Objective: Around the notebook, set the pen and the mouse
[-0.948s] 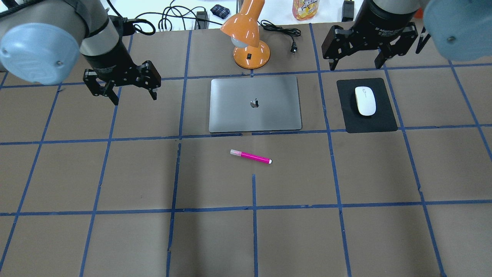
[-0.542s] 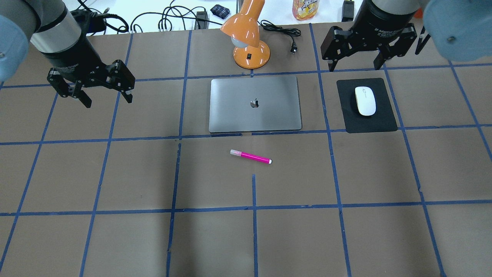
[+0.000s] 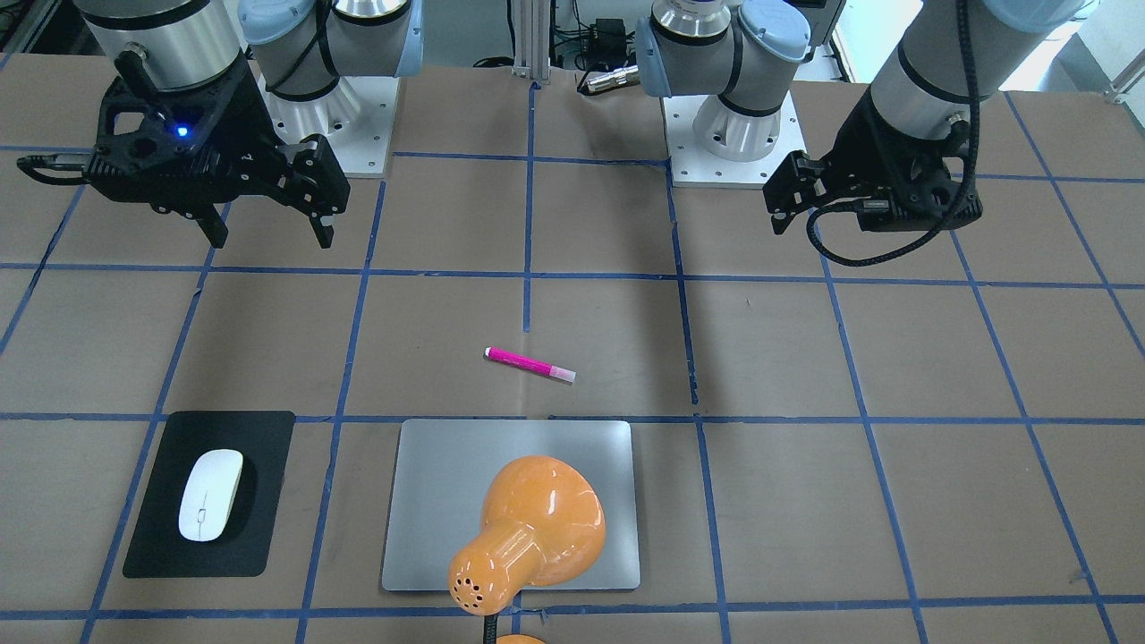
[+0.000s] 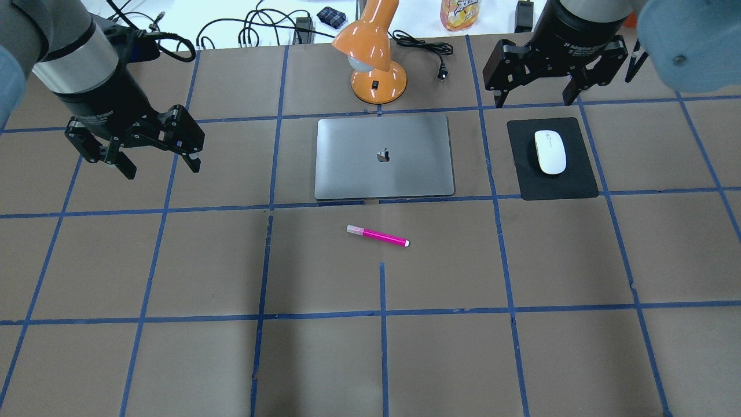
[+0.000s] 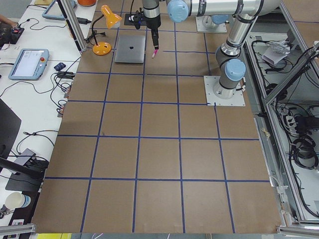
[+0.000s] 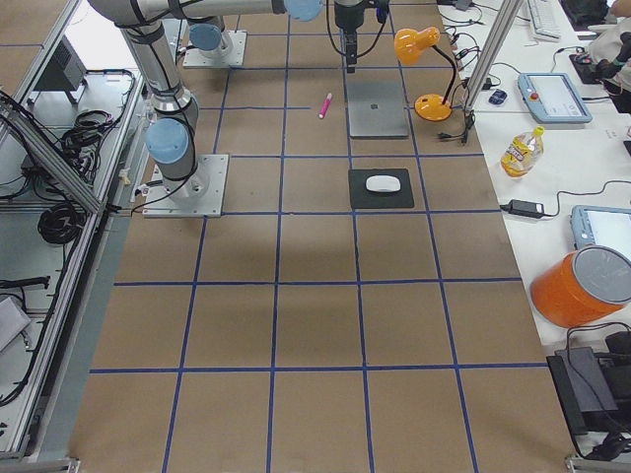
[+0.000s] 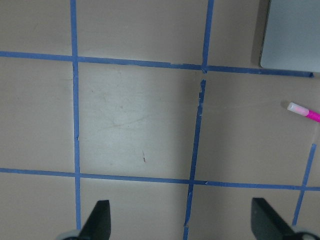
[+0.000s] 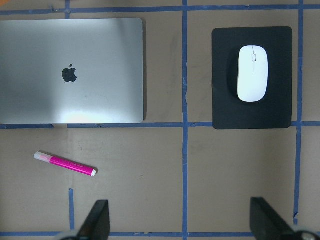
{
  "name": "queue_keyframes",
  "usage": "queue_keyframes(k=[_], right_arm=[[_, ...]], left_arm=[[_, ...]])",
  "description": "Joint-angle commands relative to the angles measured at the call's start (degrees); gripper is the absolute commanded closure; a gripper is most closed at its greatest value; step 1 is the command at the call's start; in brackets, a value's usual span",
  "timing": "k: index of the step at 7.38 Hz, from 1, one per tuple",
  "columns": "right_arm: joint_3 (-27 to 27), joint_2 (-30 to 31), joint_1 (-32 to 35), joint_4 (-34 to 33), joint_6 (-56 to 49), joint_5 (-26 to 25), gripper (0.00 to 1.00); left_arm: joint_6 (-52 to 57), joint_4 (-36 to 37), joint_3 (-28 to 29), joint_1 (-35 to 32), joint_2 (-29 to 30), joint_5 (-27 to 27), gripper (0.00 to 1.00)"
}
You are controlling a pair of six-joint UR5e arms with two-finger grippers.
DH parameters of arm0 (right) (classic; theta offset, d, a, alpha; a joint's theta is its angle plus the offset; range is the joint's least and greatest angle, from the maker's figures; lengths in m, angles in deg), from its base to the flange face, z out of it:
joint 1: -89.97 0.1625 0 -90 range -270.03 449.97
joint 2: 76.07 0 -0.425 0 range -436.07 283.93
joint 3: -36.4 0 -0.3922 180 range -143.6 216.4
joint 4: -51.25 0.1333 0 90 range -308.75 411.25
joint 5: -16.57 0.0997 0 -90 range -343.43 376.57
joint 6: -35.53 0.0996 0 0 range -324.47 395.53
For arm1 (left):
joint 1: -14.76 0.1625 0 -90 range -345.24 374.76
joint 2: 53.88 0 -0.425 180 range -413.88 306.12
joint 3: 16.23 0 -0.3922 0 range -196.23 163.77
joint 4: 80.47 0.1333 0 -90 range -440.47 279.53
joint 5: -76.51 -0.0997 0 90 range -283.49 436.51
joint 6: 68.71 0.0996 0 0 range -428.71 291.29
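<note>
Both agape, empty: left pincer (image 4: 162,169), right pincer (image 4: 534,99); pen (image 4: 377,236) well apart from each; mouse (image 4: 550,152) well away from right pincer.

Pen (image 4: 377,236) before notebook (image 4: 405,174); mouse (image 4: 550,152) on mat (image 4: 579,182), right

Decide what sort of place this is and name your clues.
Most likely a robotics lab. A left arm and a right arm are bolted to a table gridded with blue tape, control pendants lie on a side bench, and a notebook, mouse and pen are laid out as props.
</note>
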Motion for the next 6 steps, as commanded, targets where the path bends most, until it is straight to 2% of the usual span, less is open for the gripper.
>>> queue_keyframes(k=[1,6], right_arm=[[0.0,0.0,0.0,0.0,0.0,0.1,0.0],[0.0,0.0,-0.1,0.0,0.0,0.0,0.0]], left_arm=[[0.2,0.2,0.0,-3.0,-1.0,0.2,0.0],[0.6,-0.1,-0.7,-3.2,-1.6,-0.3,0.0]])
